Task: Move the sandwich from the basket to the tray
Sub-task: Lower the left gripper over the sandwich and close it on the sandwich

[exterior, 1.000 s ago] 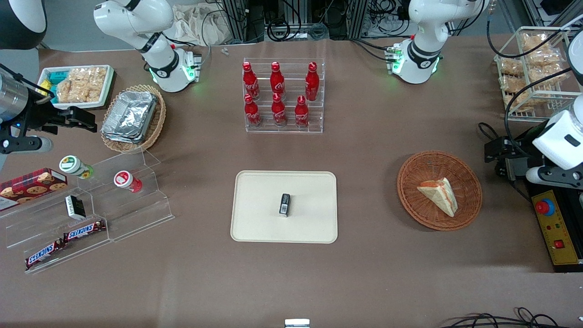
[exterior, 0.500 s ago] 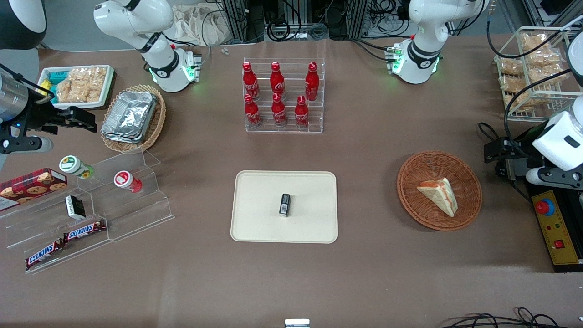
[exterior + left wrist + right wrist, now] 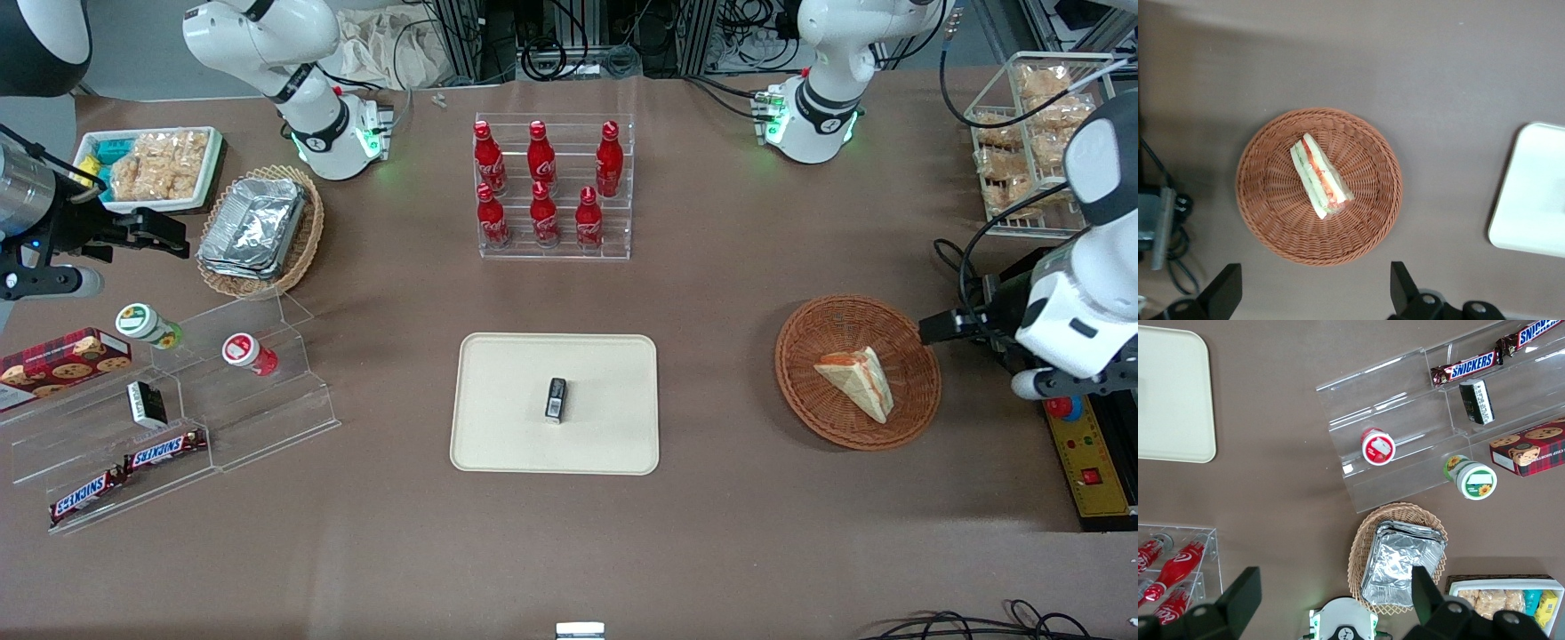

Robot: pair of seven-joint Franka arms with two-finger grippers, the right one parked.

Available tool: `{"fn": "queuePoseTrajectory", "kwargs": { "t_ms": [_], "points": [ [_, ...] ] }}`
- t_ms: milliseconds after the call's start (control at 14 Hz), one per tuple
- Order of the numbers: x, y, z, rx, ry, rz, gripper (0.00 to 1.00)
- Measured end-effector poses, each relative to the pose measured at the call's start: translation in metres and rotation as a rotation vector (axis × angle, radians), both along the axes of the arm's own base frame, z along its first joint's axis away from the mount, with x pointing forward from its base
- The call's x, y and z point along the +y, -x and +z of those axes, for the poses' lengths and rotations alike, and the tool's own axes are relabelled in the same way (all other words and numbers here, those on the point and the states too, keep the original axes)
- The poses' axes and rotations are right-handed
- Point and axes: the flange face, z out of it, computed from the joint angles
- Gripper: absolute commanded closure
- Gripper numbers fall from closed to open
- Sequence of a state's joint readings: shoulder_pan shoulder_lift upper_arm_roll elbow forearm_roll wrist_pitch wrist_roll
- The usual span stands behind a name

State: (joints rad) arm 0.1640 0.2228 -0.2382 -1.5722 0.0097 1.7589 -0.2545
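Cream-coloured and flat, the rectangular tray with rounded corners (image 3: 498, 427) lies nearest the front camera, in the middle of the brown worktop (image 3: 711, 533). A small dark packet (image 3: 556, 399) rests on it near its centre, with bare surface all round.

Toward the working arm's end of the worktop, well apart from the tray, sits the round, reddish-brown woven wicker basket (image 3: 800, 391). The small triangular wedge sandwich of pale bread in clear wrap (image 3: 855, 380) lies inside it, roughly central and clear of the woven wall. Its red, orange and green filling edge faces upward in the wrist view.

A little farther from the front camera than the sandwich, the left gripper (image 3: 1313, 270) hangs high above the basket's rim on the side toward the working arm's end. Its jaws are spread wide and hold nothing. Both dark fingertips (image 3: 1230, 287) are in sight with the basket between and ahead of them.

The relation that matters is the sandwich's long axis. From the wrist, it runs mostly away from the jaws, leaning a little off that line, so it lies nearly crosswise to the direction in which they close. They would therefore close across the wedge's narrow thickness, bread face to bread face. The approach probably needs a forward shift to centre over the wedge, a slight wrist turn to square up, and then a straight descent.
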Motion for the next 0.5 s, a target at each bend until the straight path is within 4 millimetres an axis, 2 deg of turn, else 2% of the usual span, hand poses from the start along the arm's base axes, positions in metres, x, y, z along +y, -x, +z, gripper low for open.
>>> {"fn": "queuePoseTrajectory", "kwargs": {
  "t_ms": [500],
  "points": [
    [0.003, 0.007, -0.085, -0.003, -0.046, 0.373, 0.0]
  ]
}}
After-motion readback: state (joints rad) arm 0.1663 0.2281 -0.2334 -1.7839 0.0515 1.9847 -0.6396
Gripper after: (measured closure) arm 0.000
